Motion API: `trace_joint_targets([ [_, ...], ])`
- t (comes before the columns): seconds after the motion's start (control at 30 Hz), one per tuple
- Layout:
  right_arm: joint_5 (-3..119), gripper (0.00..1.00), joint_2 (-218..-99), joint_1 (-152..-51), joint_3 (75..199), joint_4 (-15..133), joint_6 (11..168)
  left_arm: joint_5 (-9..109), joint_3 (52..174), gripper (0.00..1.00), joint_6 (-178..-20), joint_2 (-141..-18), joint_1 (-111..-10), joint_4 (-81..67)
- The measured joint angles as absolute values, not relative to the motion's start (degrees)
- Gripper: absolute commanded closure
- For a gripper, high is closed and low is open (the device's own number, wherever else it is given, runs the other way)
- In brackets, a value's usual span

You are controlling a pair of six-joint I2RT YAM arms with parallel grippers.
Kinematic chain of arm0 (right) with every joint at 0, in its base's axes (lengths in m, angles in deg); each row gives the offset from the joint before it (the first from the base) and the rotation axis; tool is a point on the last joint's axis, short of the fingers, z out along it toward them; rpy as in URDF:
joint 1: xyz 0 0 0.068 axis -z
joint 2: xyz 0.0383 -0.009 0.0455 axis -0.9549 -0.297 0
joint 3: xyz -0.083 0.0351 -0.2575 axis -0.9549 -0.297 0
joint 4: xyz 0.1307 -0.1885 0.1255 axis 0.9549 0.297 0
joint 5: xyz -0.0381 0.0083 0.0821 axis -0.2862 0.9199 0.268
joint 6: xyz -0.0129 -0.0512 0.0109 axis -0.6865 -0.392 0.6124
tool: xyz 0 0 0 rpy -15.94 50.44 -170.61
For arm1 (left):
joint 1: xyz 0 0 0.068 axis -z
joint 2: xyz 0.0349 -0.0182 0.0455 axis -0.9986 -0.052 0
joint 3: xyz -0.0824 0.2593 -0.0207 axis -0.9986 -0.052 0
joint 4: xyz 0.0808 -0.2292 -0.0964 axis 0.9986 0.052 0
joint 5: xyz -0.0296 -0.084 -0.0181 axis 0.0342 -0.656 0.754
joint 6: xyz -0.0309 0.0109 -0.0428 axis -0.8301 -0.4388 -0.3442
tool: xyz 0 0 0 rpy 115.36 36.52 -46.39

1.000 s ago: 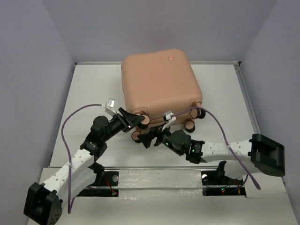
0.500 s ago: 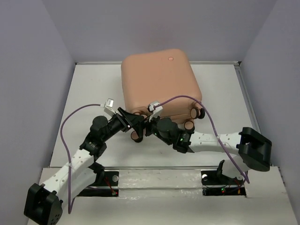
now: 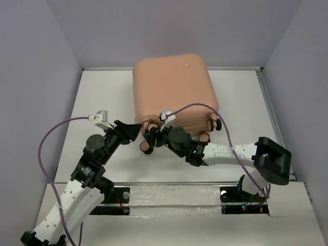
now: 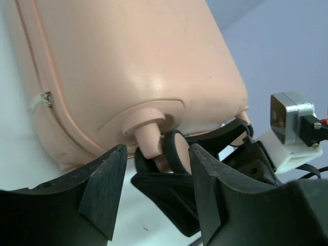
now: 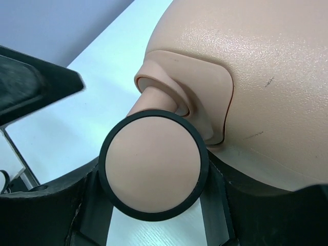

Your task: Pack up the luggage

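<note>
The luggage (image 3: 174, 92) is a closed peach-pink hard-shell suitcase lying flat at the back middle of the table, its wheels toward me. My right gripper (image 3: 150, 139) is at its front left corner. In the right wrist view both fingers of this gripper (image 5: 154, 177) press against the black rim of a peach wheel (image 5: 154, 169) below the shell (image 5: 266, 61). My left gripper (image 3: 135, 131) stands open just left of that corner. Its two fingers (image 4: 102, 189) frame the same wheel (image 4: 177, 151) from a short way off, touching nothing.
Two more wheels (image 3: 206, 137) stick out at the suitcase's front right. Purple cables (image 3: 56, 130) loop over both arms. The white table (image 3: 97, 102) has a raised rim (image 3: 270, 110) on the right, and grey walls close in the back and sides.
My left gripper has backed off to the left, away from the wheel it was around. My right gripper has moved left onto the front left wheel and closed on it.
</note>
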State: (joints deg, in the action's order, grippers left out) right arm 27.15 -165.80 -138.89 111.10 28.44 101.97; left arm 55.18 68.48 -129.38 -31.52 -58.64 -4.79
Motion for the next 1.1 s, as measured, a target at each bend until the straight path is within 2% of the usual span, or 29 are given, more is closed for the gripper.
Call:
trace_joint_targets([
  [0.13,27.2,0.93,-165.8,-138.9,111.4,29.0,101.7,57.7,63.7,0.47,-128.3,-27.0,-58.6,-6.5],
  [0.4,28.5,0.93,-165.7,-138.3,112.3,30.8,101.8,55.9,49.4,0.49,-125.7,-35.3,-58.6,-16.5],
  [0.8,31.5,0.93,-165.7,-137.3,112.4,31.1,102.1,52.5,49.0,0.48,-117.7,-46.3,-58.5,-36.0],
  [1.1,31.9,0.93,-165.7,-136.4,112.4,31.0,102.2,51.7,49.8,0.63,-116.1,-51.6,-58.5,-39.7],
])
